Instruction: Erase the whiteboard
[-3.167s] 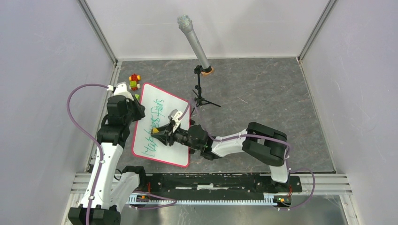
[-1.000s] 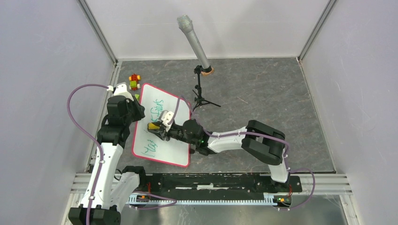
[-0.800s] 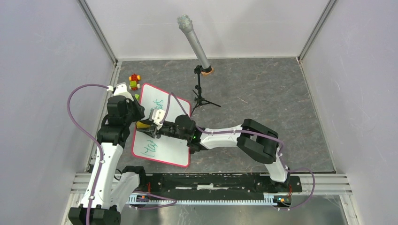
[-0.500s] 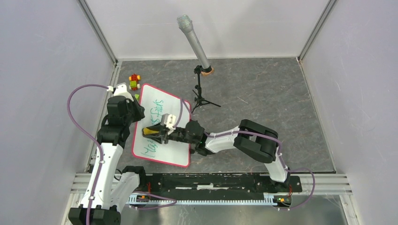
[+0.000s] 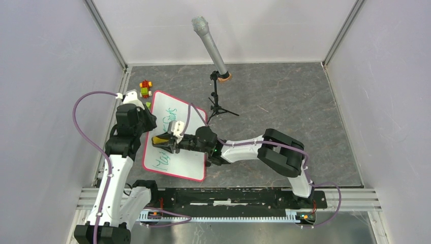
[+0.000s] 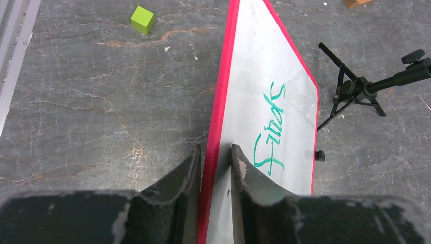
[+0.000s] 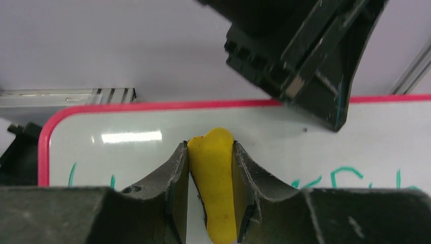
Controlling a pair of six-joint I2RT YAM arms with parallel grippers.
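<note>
The whiteboard [image 5: 188, 161] with a red-pink rim stands tilted on the grey table at the left, green handwriting at its far and near ends, the middle hidden by my right gripper. It also shows in the left wrist view [image 6: 264, 71] and the right wrist view [image 7: 127, 129]. My left gripper [image 5: 144, 123] [image 6: 216, 155] is shut on the board's left rim. My right gripper [image 5: 163, 140] [image 7: 211, 147] is shut on a yellow eraser [image 5: 159, 139] [image 7: 216, 188], which rests on the board's middle, close to the left rim.
A microphone on a small black tripod [image 5: 217, 96] stands just beyond the board's far right corner. A small toy of coloured bricks [image 5: 145, 88] and a green cube [image 6: 143, 19] lie off the board's far left corner. Grey walls enclose the table.
My right gripper has swept the eraser back and forth across the board's middle, and green writing is still on the board. The left gripper has kept its hold on the rim.
</note>
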